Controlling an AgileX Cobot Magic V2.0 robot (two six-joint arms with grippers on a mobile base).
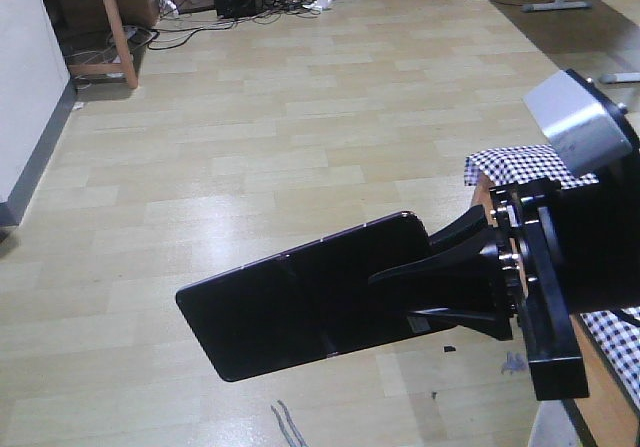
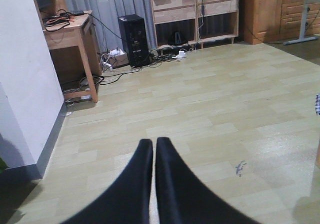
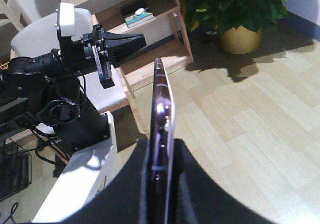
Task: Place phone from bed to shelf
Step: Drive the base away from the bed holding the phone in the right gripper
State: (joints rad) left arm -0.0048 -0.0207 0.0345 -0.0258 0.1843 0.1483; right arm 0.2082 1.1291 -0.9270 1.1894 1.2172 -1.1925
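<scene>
**A:** Count, left to right?

**B:** Claws, two. The left claw (image 2: 154, 145) has its fingers pressed together with nothing between them, and it hangs over the plank floor (image 2: 210, 108). Phone (image 1: 280, 307), one: black and glossy, with a seam across the middle. It is held in the air above the floor, off the bed. The right claw (image 1: 395, 297) pinches the phone at the end nearer the bed, one finger on each face. Bed (image 1: 510, 162), one; only a gingham corner shows, at the right edge behind the right arm.

**A:** Shelf?

**B:** One shelf (image 3: 160, 53), pale wood, seen in the right wrist view beyond the phone's far end. On an upper board lies one small book-like item (image 3: 139, 17); I cannot tell what it is. To the right stands one potted plant (image 3: 240, 38).

**A:** What does each view hold that the others lack?

**B:** The left wrist view has one wooden table (image 2: 70, 33) by the left wall and one black computer tower (image 2: 134, 39) beside it. The right wrist view has the phone edge-on with its pinkish rim, and the left arm at upper left. The front view has the phone's broad face.
</scene>
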